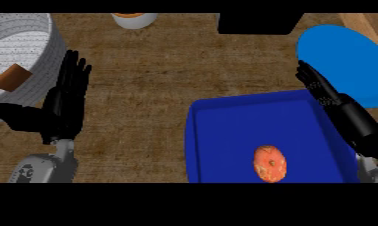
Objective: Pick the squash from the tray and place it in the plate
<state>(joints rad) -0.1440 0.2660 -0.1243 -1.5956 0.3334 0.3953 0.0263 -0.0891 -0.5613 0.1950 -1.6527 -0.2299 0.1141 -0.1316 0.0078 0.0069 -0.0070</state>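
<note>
Orange squash [269, 163] sits alone on the floor of the dark blue tray [229, 130], low in the view, toward the tray's near edge and apart from both hands. One squash, one tray. Right hand [336, 105] lies over the tray's right rim, fingers straight and close together, pointing up the view, holding nothing. Just beside those fingertips is the single light blue plate [339, 55], at the far right. Out across the brown wooden counter [155, 80], left hand [65, 102] rests open at the left, fingers up and straight, just beside one grey round container [29, 40] with a brown piece [15, 78] at its lower edge. Along the far edge stand one white cup [134, 20] with orange inside and one black box [260, 23]. Between squash and plate: only the tray's rim and the right hand.
</note>
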